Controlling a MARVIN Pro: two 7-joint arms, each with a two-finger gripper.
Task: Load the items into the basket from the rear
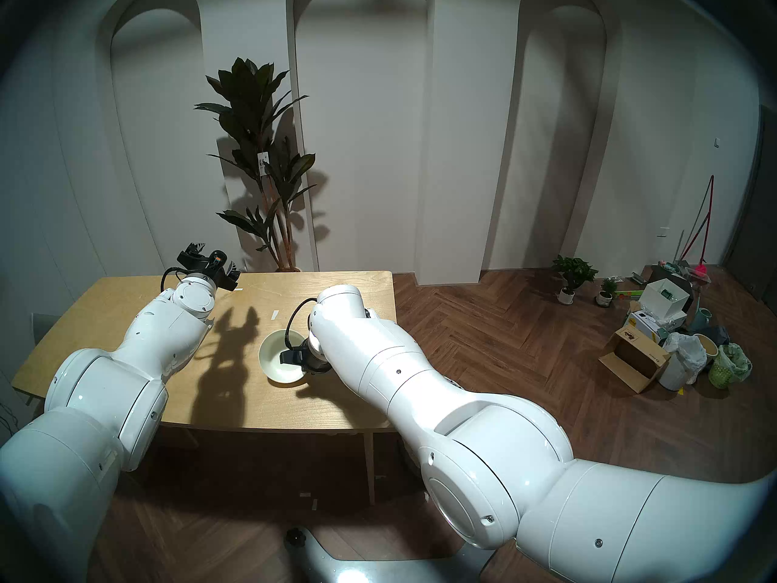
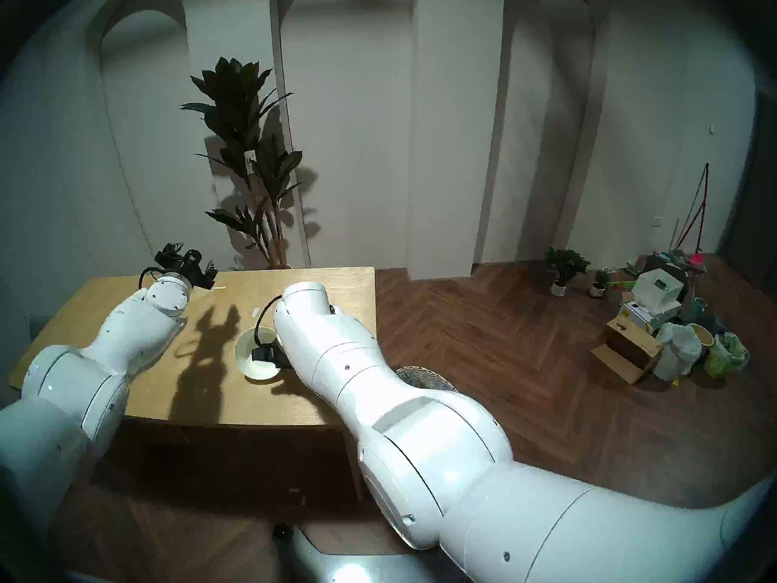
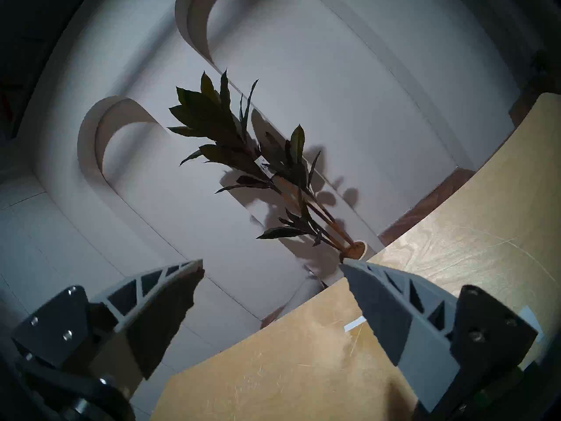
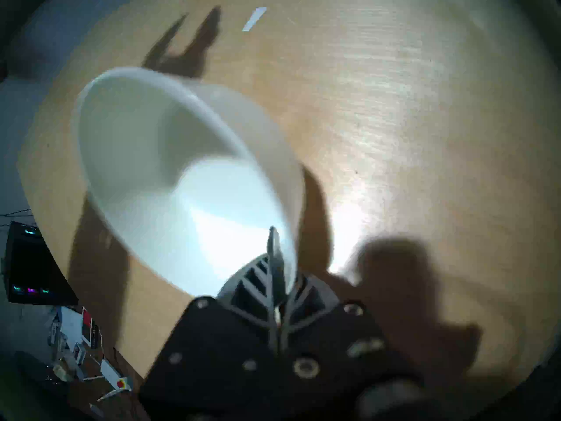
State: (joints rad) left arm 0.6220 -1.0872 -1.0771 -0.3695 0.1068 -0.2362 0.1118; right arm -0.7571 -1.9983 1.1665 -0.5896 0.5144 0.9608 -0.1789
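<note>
A cream-white round bowl is at the middle of the wooden table. My right gripper is shut on the bowl's right rim, one finger inside and one outside. Whether the bowl rests on the table or is slightly raised I cannot tell. My left gripper is open and empty, held up near the table's far edge. The woven basket shows only as a sliver on the floor by the table's right side, behind my right arm.
A tall potted plant stands against the wall behind the table. Short white tape strips lie on the tabletop. Cardboard boxes, bags and a small green mesh basket clutter the floor at far right, near two small potted plants.
</note>
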